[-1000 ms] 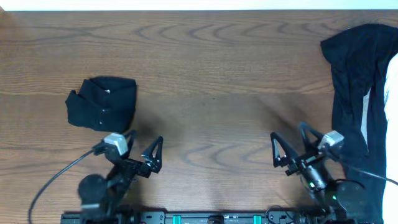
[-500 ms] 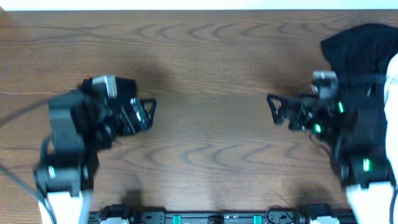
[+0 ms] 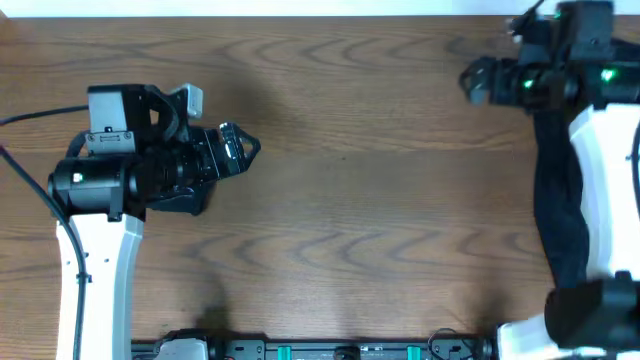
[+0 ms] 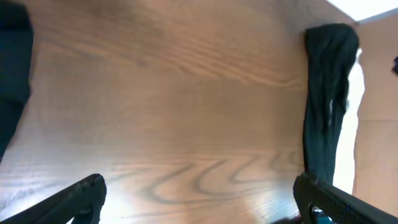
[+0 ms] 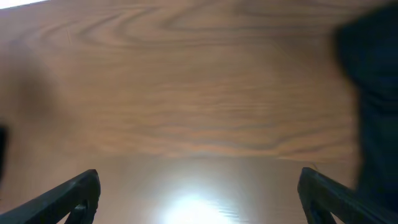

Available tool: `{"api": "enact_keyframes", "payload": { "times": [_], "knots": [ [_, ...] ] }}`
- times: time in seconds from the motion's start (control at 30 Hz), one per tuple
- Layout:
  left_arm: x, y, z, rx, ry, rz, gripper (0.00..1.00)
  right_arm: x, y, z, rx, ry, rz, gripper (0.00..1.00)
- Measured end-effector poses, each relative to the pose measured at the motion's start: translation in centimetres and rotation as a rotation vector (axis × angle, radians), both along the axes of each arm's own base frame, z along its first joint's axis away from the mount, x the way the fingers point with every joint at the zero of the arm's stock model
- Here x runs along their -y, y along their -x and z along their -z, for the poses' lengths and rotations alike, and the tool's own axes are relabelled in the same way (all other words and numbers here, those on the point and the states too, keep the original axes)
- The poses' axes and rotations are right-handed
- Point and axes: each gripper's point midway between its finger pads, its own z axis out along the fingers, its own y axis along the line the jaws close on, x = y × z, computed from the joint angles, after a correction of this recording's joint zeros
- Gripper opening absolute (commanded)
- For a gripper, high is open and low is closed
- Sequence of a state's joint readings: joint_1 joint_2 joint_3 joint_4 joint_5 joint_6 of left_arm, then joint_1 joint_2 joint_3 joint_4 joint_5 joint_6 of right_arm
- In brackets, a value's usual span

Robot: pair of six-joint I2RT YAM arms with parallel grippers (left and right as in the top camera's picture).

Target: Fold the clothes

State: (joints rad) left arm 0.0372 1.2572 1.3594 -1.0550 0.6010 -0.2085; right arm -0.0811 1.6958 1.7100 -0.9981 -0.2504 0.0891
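The clothes are a long black pile (image 3: 560, 200) running down the table's right edge, also seen far off in the left wrist view (image 4: 326, 93) and as a dark blur in the right wrist view (image 5: 373, 93). A folded black piece (image 3: 192, 200) is mostly hidden under my left arm. My left gripper (image 3: 240, 155) is open and empty, pointing right over bare wood (image 4: 202, 199). My right gripper (image 3: 478, 80) is open and empty near the far right corner, left of the pile's top (image 5: 199, 199).
The wooden table (image 3: 360, 180) stretches between the arms. Its far edge (image 3: 300, 14) meets a white strip. White fabric or surface (image 4: 348, 124) lies beside the black pile. A dark patch (image 4: 12, 62) fills the left wrist view's left edge.
Both arms left the front edge. The left arm swung up over the folded black piece; the right arm moved to the far right corner above the pile. Both grippers stayed open.
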Motion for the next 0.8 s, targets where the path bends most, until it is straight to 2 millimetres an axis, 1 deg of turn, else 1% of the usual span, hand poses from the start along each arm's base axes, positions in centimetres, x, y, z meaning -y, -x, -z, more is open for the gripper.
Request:
{"api": "enact_keyframes", "payload": {
  "times": [0.03,0.1,0.2,0.3,0.37,0.43,0.47,0.5,0.53,0.57,0.7,0.8],
  "knots": [
    [-0.2,0.2,0.2,-0.013,-0.010,-0.006,0.98,1.5,-0.5,0.6,-0.015,0.004,0.038,0.99],
    [-0.5,0.5,0.6,-0.033,-0.032,-0.019,0.98,4.8,-1.6,2.1,-0.045,0.006,0.124,0.94],
    [-0.9,0.6,0.9,-0.042,-0.053,-0.030,0.98,9.0,-3.2,4.6,-0.064,0.004,0.229,0.88],
    [-1.1,0.5,0.9,-0.039,-0.065,-0.037,0.98,12.2,-5.1,7.2,-0.053,0.008,0.298,0.87],
    [-1.2,0.4,1.0,-0.039,-0.069,-0.040,0.98,13.7,-6.7,8.8,-0.027,0.019,0.322,0.88],
    [-1.3,0.4,1.0,-0.039,-0.072,-0.041,0.98,14.8,-8.5,10.6,0.002,0.031,0.335,0.88],
    [-1.3,0.4,1.0,-0.039,-0.073,-0.042,0.98,14.9,-8.9,10.9,0.008,0.032,0.335,0.88],
    [-1.3,0.4,1.0,-0.038,-0.073,-0.042,0.98,15.1,-9.4,11.6,0.016,0.035,0.337,0.88],
    [-1.3,0.4,1.0,-0.039,-0.073,-0.042,0.98,15.4,-10.1,12.5,0.026,0.039,0.339,0.96],
    [-1.3,0.4,1.0,-0.039,-0.073,-0.042,0.98,15.6,-10.7,13.3,0.032,0.039,0.345,0.96],
    [-1.3,0.5,1.0,-0.042,-0.073,-0.041,0.98,16.4,-12.2,16.2,0.049,0.051,0.352,0.91],
    [-1.3,0.5,1.0,-0.043,-0.073,-0.042,0.98,16.7,-12.8,18.3,0.042,0.051,0.361,0.88]
  ]
}}
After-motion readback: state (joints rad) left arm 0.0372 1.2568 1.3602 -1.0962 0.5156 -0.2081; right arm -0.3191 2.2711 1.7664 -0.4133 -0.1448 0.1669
